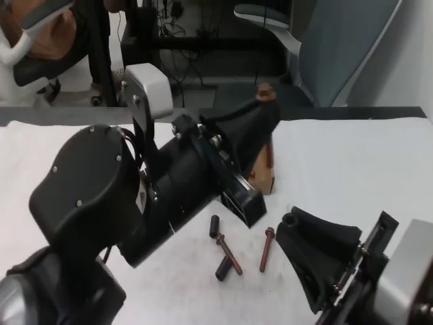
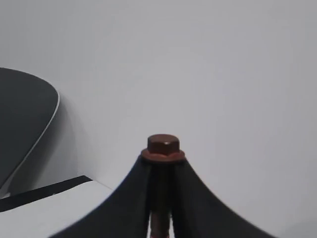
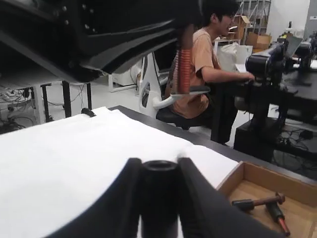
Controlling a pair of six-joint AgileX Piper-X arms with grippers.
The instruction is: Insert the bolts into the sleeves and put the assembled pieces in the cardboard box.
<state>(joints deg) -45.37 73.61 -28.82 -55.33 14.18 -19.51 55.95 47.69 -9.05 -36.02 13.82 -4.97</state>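
While poised high above the white worktop (image 1: 352, 156), pinched a brown bolt (image 2: 163, 148) head-up in the left end effector (image 2: 162, 166), fingers pressed onto its shank. Clamped a black sleeve (image 3: 159, 198), bore upward, in the right end effector (image 3: 159, 164). Noted 1 loose bolt (image 1: 230, 254), a second bolt (image 1: 266, 249), 1 loose sleeve (image 1: 214, 225) and another sleeve (image 1: 222, 269) on the worktop between the arms. Saw 2 assembled pieces (image 3: 257, 201) lying inside the cardboard box (image 3: 277, 181).

Left tool (image 2: 162, 161), raised, clamps a bolt (image 2: 163, 145); right tool (image 3: 159, 164), lower, apparently pinches a sleeve (image 3: 159, 198).
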